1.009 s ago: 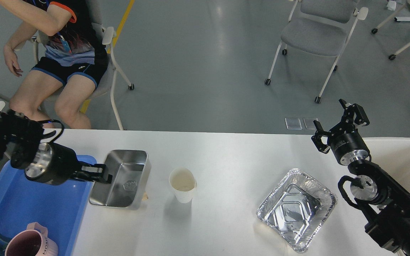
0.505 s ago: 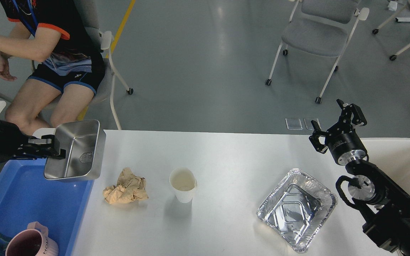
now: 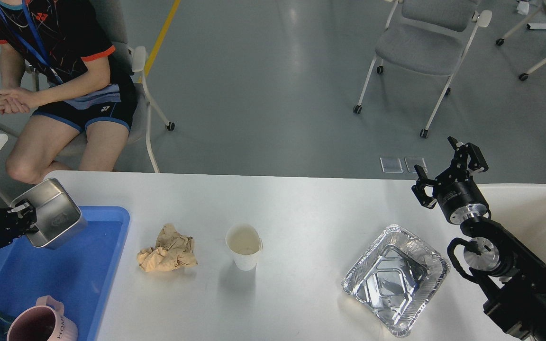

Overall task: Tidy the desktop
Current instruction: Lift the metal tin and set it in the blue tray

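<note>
The white desktop [image 3: 301, 208] spans the view. My left gripper [image 3: 25, 219] is shut on the rim of a steel rectangular container [image 3: 51, 214], held tilted above the blue tray [image 3: 55, 279] at the left. On the desktop lie a crumpled brown paper [image 3: 167, 255], a white paper cup [image 3: 243, 246] and an aluminium foil tray [image 3: 395, 278]. My right gripper [image 3: 443, 166] is open and empty, raised above the desktop's far right edge.
A pink mug [image 3: 40, 324] stands in the blue tray's near corner. A white bin [image 3: 538, 213] sits at the right behind my right arm. A person [image 3: 59, 85] sits on a chair beyond the far left corner. A grey chair [image 3: 424, 42] stands farther back.
My left gripper has carried the steel container left and a little lower over the blue tray, uncovering the crumpled paper. The right arm has barely moved. The person has shifted.
</note>
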Action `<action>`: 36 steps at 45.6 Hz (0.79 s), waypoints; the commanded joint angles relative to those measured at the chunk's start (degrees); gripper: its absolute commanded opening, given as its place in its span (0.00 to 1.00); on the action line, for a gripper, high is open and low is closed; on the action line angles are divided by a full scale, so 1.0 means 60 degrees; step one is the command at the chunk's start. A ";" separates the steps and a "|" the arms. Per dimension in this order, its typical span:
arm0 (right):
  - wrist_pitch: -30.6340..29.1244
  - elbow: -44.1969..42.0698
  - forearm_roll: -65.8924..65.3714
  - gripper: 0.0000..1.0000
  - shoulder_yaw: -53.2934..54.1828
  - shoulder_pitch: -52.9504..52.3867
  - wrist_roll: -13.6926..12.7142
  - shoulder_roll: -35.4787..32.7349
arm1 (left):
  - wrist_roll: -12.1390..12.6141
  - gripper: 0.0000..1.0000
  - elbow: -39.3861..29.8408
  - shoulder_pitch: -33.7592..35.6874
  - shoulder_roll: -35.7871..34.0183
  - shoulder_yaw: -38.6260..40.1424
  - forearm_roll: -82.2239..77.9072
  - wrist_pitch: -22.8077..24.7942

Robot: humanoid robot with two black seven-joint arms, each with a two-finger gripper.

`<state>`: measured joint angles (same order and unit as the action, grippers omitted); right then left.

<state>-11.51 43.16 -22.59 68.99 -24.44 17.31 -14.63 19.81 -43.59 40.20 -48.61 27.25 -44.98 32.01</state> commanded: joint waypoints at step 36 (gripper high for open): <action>-0.0001 -0.0030 0.0000 1.00 -0.0015 0.0001 0.0000 0.0006 | 0.0097 0.86 0.0498 -0.0212 0.0836 0.0365 0.1563 -0.1043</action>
<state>-11.52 42.89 -22.59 68.99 -24.37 17.31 -14.59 19.84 -38.87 36.91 -42.77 28.44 -38.97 24.99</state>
